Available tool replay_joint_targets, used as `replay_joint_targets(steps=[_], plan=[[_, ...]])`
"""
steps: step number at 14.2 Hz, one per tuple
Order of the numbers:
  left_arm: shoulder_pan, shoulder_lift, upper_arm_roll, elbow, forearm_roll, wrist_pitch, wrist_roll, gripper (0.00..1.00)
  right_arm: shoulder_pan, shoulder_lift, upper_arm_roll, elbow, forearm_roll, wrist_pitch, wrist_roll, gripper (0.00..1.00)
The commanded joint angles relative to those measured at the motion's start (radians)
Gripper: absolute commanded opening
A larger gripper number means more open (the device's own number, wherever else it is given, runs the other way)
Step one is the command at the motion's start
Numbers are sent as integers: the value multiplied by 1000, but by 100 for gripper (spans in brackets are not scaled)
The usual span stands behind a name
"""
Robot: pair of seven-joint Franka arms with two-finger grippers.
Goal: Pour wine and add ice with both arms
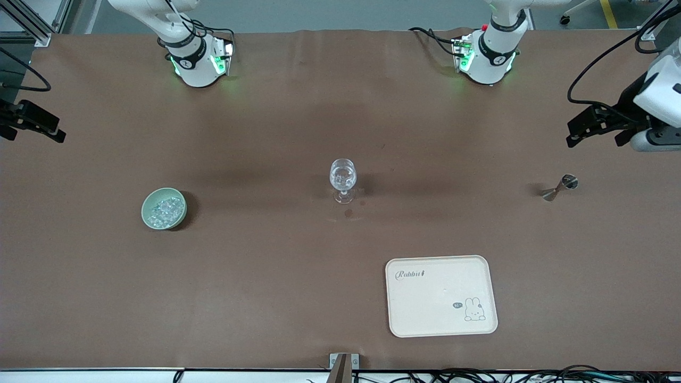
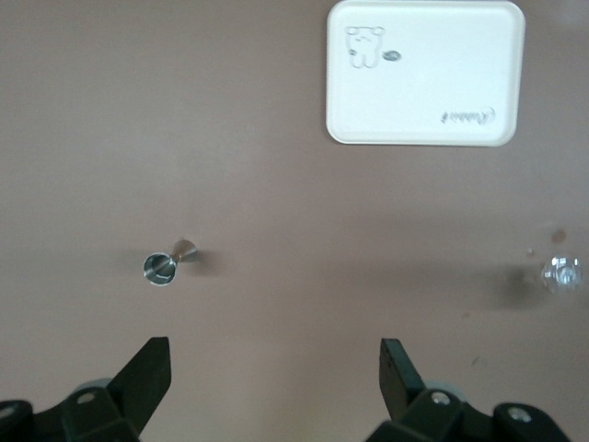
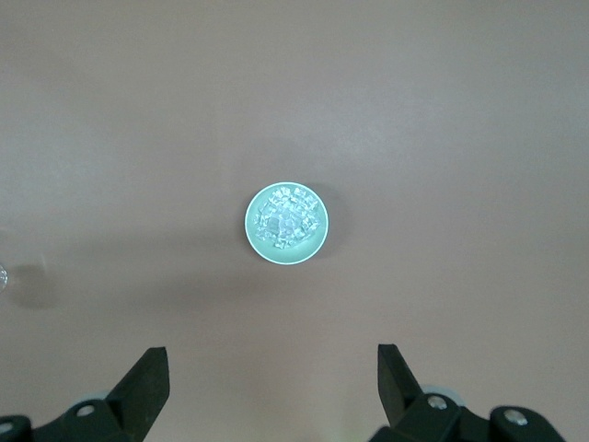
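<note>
A clear stemmed glass (image 1: 343, 180) stands upright at the table's middle; it also shows in the left wrist view (image 2: 561, 273). A pale green bowl (image 1: 146, 204) toward the right arm's end holds the ice (image 1: 165, 210), several small glassy lumps, also seen in the right wrist view (image 3: 287, 221). A small metal jigger (image 1: 558, 187) stands upright toward the left arm's end, also in the left wrist view (image 2: 166, 262). My left gripper (image 1: 595, 141) hangs open and empty high above that end (image 2: 276, 354). My right gripper (image 1: 32, 135) hangs open and empty above the bowl's end (image 3: 273, 361).
A cream tray (image 1: 425, 308) with a rabbit drawing lies nearer to the front camera than the glass, toward the left arm's end; it shows in the left wrist view (image 2: 423, 92). Small dark spots (image 1: 348, 213) mark the cloth beside the glass's foot. A bracket (image 1: 343, 364) sits at the table's edge.
</note>
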Motion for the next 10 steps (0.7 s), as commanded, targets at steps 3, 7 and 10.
replay_joint_targets(steps=[3, 7, 10], plan=[[0, 20, 154, 14, -55, -59, -197, 100, 0, -1, 0, -140, -13, 99, 18, 100], [2, 70, 326, 6, -173, -84, -339, 100, 2, 25, 1, -399, -13, 369, 13, 100], [2, 142, 455, -14, -308, -83, -407, 100, 9, 73, 10, -556, -12, 596, 9, 100]])
